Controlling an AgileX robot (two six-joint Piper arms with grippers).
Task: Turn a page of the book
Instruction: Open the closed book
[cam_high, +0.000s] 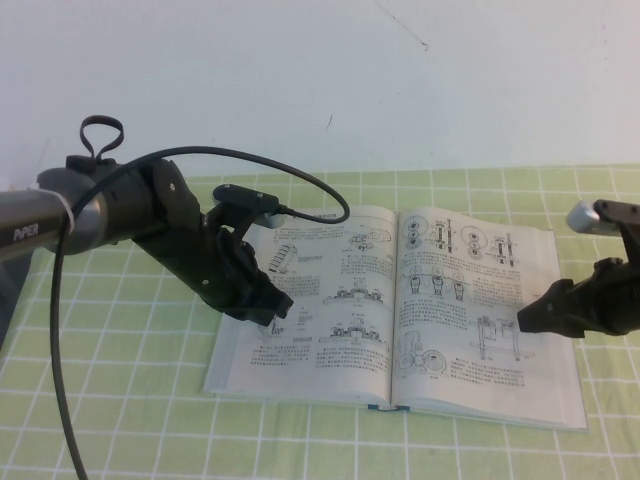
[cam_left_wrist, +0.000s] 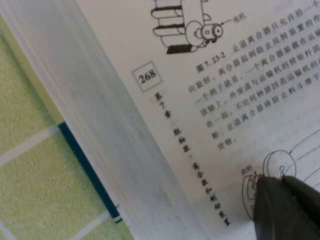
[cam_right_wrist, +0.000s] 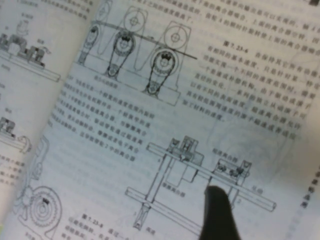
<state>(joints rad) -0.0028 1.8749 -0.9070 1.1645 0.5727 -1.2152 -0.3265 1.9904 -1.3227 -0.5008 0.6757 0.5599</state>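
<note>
- Book (cam_high: 400, 310) lies open & flat on the tabletop (cam_high: 130, 400), which has a green checked cloth w/ white grid lines; spine runs roughly toward the robot, thin blue-teal cover edge shows at the near end of the spine.
- L-hand leaf: text + small mechanical drawings, page no. 268 printed near its outer edge (left wrist view).
- Page (cam_high: 480, 300) = top leaf on the book's right half, lying flat, face up w/ wheel-and-shaft line drawings; not lifted.
- Left gripper (cam_high: 262, 300) is down over the outer part of the L-hand leaf, arm coming in from the left, black cable looping above it. Left wrist view: dark fingertip (cam_left_wrist: 287, 210) sits at the paper next to a small drawing; touching or just above, can't tell. Fingers together.
- Right gripper (cam_high: 535, 318) is at the right side, tips low over the page's outer part, near its right edge. Its fingers stand spread; nothing pinched btwn them.
- Right wrist view: one dark finger (cam_right_wrist: 220, 212) in front of a shaft drawing on the page; contact w/ paper unclear.
- White wall (cam_high: 320, 80) behind the tabletop.
</note>
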